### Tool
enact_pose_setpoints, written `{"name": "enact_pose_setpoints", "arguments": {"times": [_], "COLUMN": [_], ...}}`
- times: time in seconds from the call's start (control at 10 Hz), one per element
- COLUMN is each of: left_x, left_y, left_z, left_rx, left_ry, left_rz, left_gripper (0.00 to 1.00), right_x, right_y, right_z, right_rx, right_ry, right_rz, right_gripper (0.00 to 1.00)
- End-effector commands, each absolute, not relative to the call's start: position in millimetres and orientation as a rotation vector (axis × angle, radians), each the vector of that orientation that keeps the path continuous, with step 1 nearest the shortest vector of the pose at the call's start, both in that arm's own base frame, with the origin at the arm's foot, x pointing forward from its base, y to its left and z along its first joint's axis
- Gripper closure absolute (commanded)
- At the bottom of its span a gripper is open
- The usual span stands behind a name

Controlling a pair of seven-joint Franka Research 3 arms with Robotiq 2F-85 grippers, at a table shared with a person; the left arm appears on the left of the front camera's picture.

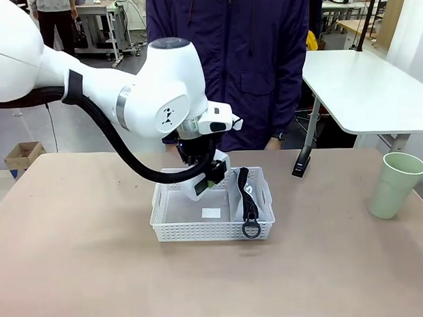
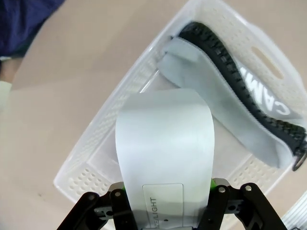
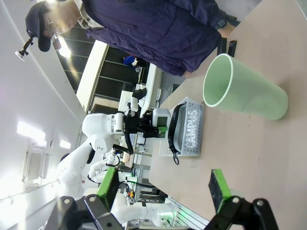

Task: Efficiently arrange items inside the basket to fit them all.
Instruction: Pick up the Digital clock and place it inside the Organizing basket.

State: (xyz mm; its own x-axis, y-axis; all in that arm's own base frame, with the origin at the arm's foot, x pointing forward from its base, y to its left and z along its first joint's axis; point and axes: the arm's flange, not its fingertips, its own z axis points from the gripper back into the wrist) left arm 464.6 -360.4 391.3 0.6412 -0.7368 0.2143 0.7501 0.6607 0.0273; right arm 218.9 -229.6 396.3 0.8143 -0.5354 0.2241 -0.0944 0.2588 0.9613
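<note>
Legend. The tan table (image 1: 76, 274) carries the white lattice basket (image 1: 200, 232), the landmark for all positions. A person (image 1: 253, 59) in a dark blue coat stands beyond the basket's far wall. The white left arm (image 1: 126, 99) reaches in from the robot's left and ends above the basket. Inside the basket, the grey "CAMPUS" pouch (image 2: 230, 115) stands on edge along the wall on the robot's right, zip uppermost, its black strap and ring (image 1: 250, 229) hanging over the near wall. The white box (image 2: 165, 139) hangs tilted over the bare floor of the basket beside the pouch, its sides clamped between the green pads of the left gripper (image 2: 165, 206). The pale green cup (image 1: 396, 185) stands upright well to the right of the basket. The slim black stapler (image 1: 303, 162) lies beyond the basket's far right corner. The right gripper (image 3: 163, 191) has its fingers spread wide with nothing between them, past the cup from the basket.
</note>
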Motion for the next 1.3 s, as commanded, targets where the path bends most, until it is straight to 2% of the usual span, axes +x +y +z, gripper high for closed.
{"name": "enact_pose_setpoints", "arguments": {"times": [0.0,0.4,0.8,0.9,1.0,1.2], "left_x": [471,477,483,484,485,485], "left_y": [-359,-355,-350,-350,-350,-348], "left_z": [372,336,323,321,321,320], "left_rx": [-0.046,-0.043,-0.044,-0.048,-0.037,-0.021], "left_ry": [-0.177,-0.088,-0.037,-0.023,-0.021,-0.017], "left_rz": [-0.813,-0.81,-0.812,-0.819,-0.812,-0.816], "left_gripper": [0.48,0.48,0.48,0.35,0.0,0.0], "right_x": [217,217,217,217,217,217], "right_y": [-231,-231,-231,-231,-231,-231], "right_z": [397,397,397,397,397,397], "right_rx": [1.298,1.298,1.298,1.298,1.298,1.298], "right_ry": [-0.606,-0.606,-0.606,-0.606,-0.606,-0.606], "right_rz": [-0.3,-0.3,-0.3,-0.3,-0.3,-0.3], "right_gripper": [0.0,0.0,0.0,0.0,0.0,0.0]}}
